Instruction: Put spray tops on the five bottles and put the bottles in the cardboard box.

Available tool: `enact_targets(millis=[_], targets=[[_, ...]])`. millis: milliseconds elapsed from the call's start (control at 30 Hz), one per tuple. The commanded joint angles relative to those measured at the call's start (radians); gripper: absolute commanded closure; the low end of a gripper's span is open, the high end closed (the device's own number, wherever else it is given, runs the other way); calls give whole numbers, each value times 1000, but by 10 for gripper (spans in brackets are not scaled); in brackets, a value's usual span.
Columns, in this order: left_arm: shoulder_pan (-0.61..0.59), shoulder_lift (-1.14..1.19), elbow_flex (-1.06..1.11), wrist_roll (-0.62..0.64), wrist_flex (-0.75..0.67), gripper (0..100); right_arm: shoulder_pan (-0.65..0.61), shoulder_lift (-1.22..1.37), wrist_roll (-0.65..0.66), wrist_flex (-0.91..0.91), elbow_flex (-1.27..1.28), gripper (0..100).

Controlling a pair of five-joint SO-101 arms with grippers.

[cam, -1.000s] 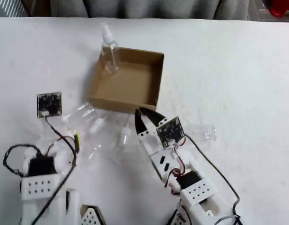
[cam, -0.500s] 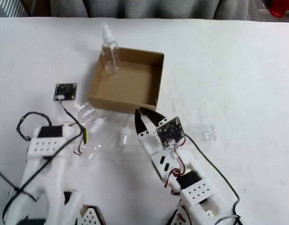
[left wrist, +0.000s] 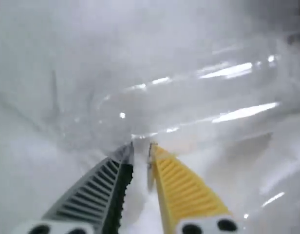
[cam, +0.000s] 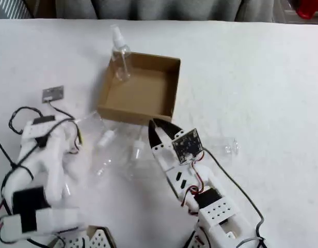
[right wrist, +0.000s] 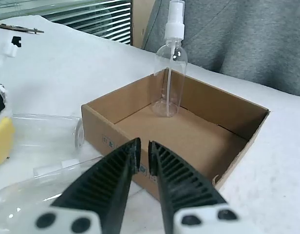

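Observation:
The cardboard box [cam: 141,93] sits open mid-table, and one clear bottle with a white spray top [cam: 120,57] stands upright in its far left corner, also seen as the standing bottle [right wrist: 169,73]. Several clear bottles lie on the table in front of the box: one [cam: 92,125] by the left arm, two with white tops [cam: 105,147] [cam: 137,151], another [cam: 223,147] to the right. My left gripper [left wrist: 140,145] is shut, tips right against a lying clear bottle [left wrist: 189,102]. My right gripper [right wrist: 142,146] is shut and empty, pointing at the box's near wall [right wrist: 116,139].
The table wears a white cloth [cam: 252,77]. The left arm's body [cam: 40,160] and cables cover the near left corner; the right arm [cam: 200,191] lies at the near centre-right. Grey fabric [cam: 164,9] hangs behind the far edge.
The left arm has swung up and leftward, its wrist board moving toward the far left and its gripper dropping to the lying bottle. The right arm has not moved.

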Motion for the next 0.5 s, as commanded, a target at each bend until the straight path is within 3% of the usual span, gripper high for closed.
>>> enact_targets(millis=[0, 467], targets=[[-71, 77, -130, 120, -14, 928, -12, -8, 11, 10, -20, 983], [-231, 128, -222, 265, -17, 924, -13, -5, 11, 10, -18, 983]])
